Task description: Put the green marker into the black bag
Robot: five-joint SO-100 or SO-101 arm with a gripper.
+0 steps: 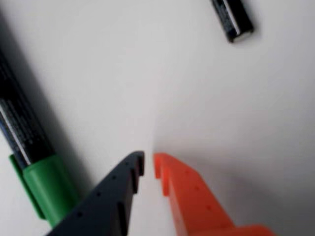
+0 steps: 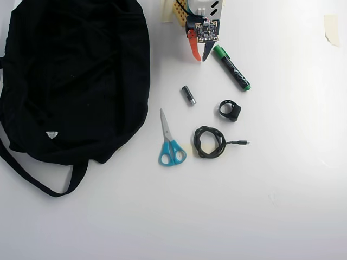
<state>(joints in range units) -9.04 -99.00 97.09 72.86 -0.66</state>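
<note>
Wrist view: claw [image 1: 148,164] nearly clenched, only a thin slit between the dark and orange fingers, grasping nothing, over bare white table [image 1: 206,98]. Green marker [image 1: 27,147] lying just beside the dark finger, toward the left edge, black barrel with white print running up and away, green cap nearest the claw. End of a battery [image 1: 232,19] well apart from the marker, at the top.

Overhead view: green marker [image 2: 231,67] flat on the table [image 2: 282,179], cap end just beside the claw [image 2: 198,57], well apart from the black bag [image 2: 70,76] on the far side of the claw. Battery [image 2: 188,94], scissors [image 2: 170,142], coiled cable [image 2: 210,142] and a small black ring-shaped part [image 2: 230,110] below the marker, none touching it.

Likely light, stiff and smooth, so prone to roll or slip. Best taken across the barrel near the middle, after opening wider and shifting over it.
</note>
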